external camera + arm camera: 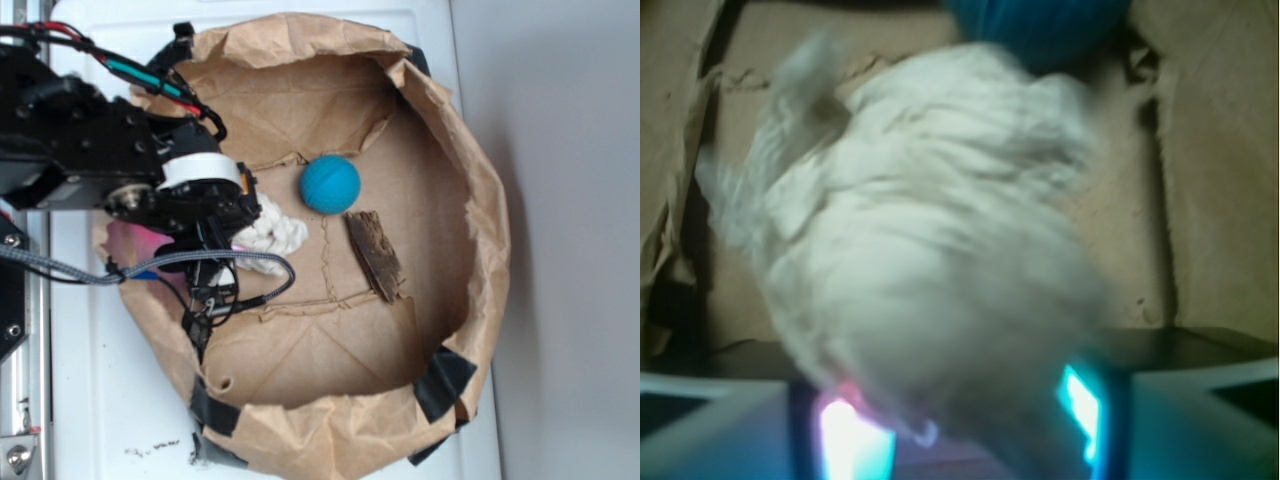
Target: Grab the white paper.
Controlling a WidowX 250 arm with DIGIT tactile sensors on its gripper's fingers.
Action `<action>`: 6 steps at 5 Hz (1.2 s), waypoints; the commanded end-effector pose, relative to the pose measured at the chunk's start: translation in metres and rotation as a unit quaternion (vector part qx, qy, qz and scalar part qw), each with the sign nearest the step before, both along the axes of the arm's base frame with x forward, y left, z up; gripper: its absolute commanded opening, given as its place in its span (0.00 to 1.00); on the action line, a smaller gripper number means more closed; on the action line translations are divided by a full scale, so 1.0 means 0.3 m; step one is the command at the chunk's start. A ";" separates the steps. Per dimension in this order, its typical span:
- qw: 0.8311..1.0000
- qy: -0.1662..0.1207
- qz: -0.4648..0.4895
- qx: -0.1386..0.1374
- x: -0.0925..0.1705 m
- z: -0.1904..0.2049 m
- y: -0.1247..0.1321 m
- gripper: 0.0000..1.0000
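One white paper (272, 237) wad lies on the floor of the brown paper bag lining (470, 190), at its left side, partly under the black gripper (215, 262). Its long axis runs roughly from the gripper toward the teal ball (330, 184), which sits near its far end, a little apart. A dark piece of bark (374, 255) lies further right. In the wrist view the paper (930, 250) is blurred and fills the space between the fingers (1200, 420); whether they press on it I cannot tell.

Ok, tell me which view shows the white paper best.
The wrist view: the white paper fills most of the frame, though blurred. The exterior view shows only part of it; the rest is hidden under the arm.
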State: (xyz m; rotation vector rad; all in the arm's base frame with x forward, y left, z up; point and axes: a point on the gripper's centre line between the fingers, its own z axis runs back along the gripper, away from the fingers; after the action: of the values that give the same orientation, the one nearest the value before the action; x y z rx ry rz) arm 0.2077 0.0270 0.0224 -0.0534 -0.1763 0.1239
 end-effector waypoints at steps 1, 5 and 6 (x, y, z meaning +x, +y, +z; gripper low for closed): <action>0.998 -0.044 0.043 -0.036 0.043 0.207 0.090 0.00; 0.994 -0.039 0.050 -0.090 0.101 0.391 0.097 1.00; 0.997 -0.037 0.046 -0.055 0.099 0.314 0.082 1.00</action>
State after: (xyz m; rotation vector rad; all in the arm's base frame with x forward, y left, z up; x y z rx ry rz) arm 0.2342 0.0468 0.1094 -0.1670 -0.2157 0.2369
